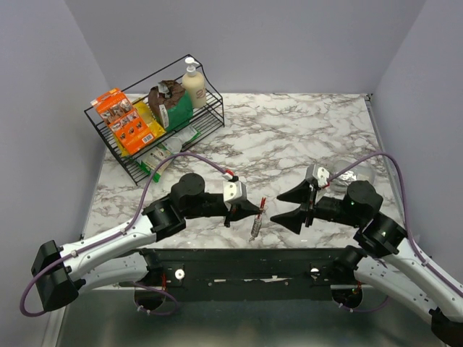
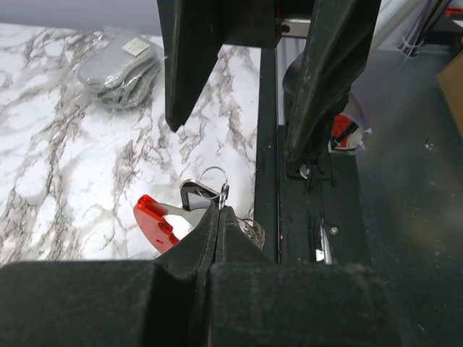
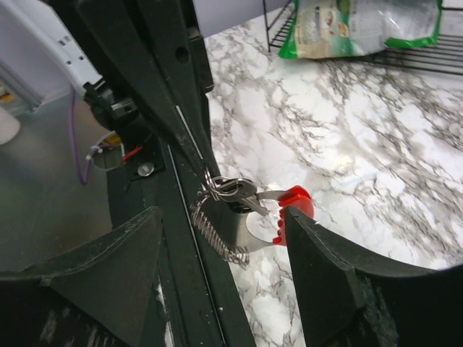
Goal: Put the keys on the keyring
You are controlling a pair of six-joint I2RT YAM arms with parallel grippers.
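Note:
My left gripper (image 1: pixel 260 210) (image 2: pixel 219 210) is shut on the thin wire ring of the keyring (image 1: pixel 255 225), which hangs above the table's near edge. In the right wrist view the keyring's red clip (image 3: pixel 295 202) and silvery coiled chain (image 3: pixel 215 235) dangle from that ring. The keys (image 3: pixel 244 190) sit bunched on the ring beside them. In the left wrist view the red clip (image 2: pixel 154 221) and one dark key head (image 2: pixel 195 194) show just past my fingertips. My right gripper (image 1: pixel 280 207) (image 3: pixel 223 213) is open, facing the keyring, with a finger on either side and nothing held.
A black wire rack (image 1: pixel 137 170) with groceries and a soap bottle stands at the back left. A grey pouch (image 1: pixel 353 175) (image 2: pixel 119 69) lies on the marble table behind the right arm. The black base rail (image 1: pixel 239 256) runs under the grippers.

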